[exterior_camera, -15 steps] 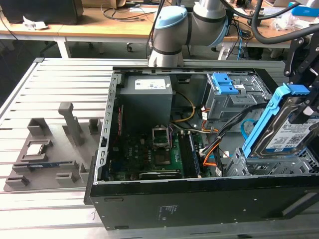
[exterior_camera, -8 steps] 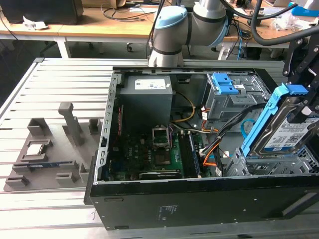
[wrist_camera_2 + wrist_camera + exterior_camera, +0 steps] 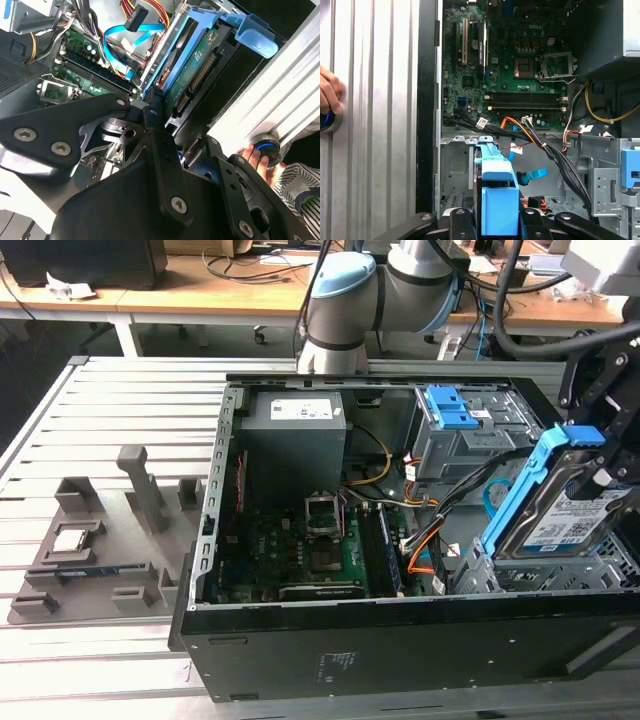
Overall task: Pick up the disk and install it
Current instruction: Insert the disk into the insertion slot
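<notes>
The pincer [image 3: 598, 465] is clamped on the disk [image 3: 570, 520], holding it by its upper edge so that the drive hangs tilted beneath the black fingers, over the corner of the open computer case [image 3: 400, 640] at the exterior view's right. The disk is a flat silver rectangle with a white-and-blue barcode label on its broad face, clipped into a bright blue plastic frame whose rail runs along one long side and ends in a blue tab just beside the pincer. In the second wrist view the disk [image 3: 192, 75] shows its underside, a dark green circuit board with a row of connector pins, edged by the blue frame. In the first wrist view the blue frame [image 3: 497, 200] sits between the two black fingers, with the drive bay's metal cage [image 3: 455, 170] just beyond it and the green motherboard [image 3: 510, 70] farther off. A person's hand [image 3: 330, 95] rests on a blue-ringed knob on the ribbed counter [image 3: 370, 100] beside the case.
</notes>
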